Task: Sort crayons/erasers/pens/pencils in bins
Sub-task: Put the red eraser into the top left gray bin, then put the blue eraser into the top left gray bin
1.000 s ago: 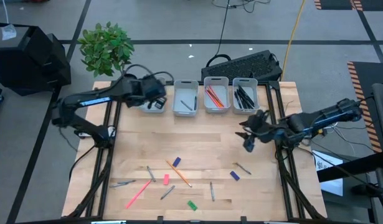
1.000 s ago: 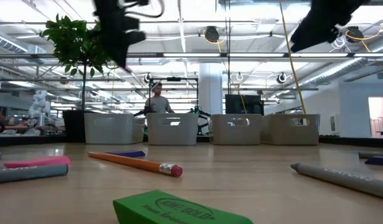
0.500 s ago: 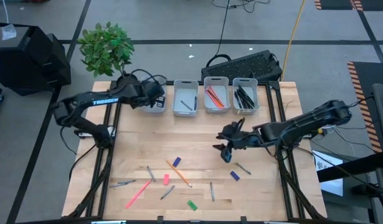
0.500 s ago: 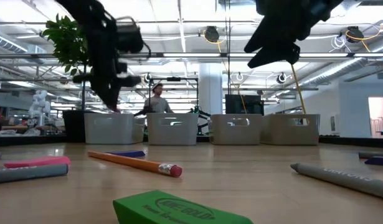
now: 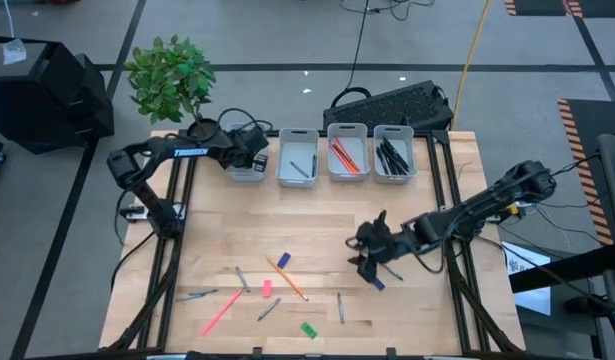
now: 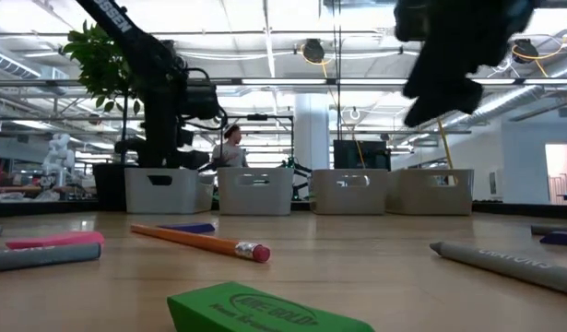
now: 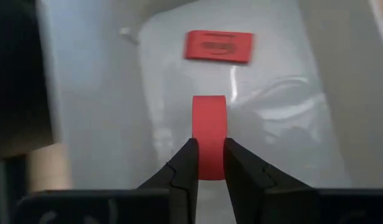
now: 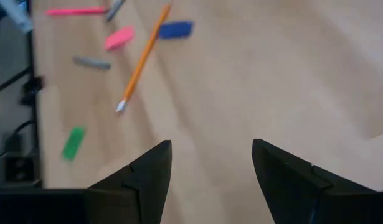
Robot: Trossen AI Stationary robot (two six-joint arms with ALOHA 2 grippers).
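Left gripper (image 7: 207, 163) clamps a red eraser (image 7: 209, 135) over the leftmost bin (image 5: 245, 171), where another red eraser (image 7: 218, 46) lies, while the right gripper (image 8: 211, 163) hangs spread above the table (image 5: 317, 230)

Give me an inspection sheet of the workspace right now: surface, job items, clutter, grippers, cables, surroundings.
Surface: pale wooden table, level.
Job's things: four pale grey plastic bins along the far edge; a flat red eraser lies in the leftmost; pink, blue and green erasers, an orange pencil and grey sticks loose.
Clutter: nothing seen.
Grippers: left gripper over the leftmost bin, jaws shut on a red eraser block; right gripper open above the table.
Cables: yellow cord on the floor.
Surroundings: potted plant, black case.
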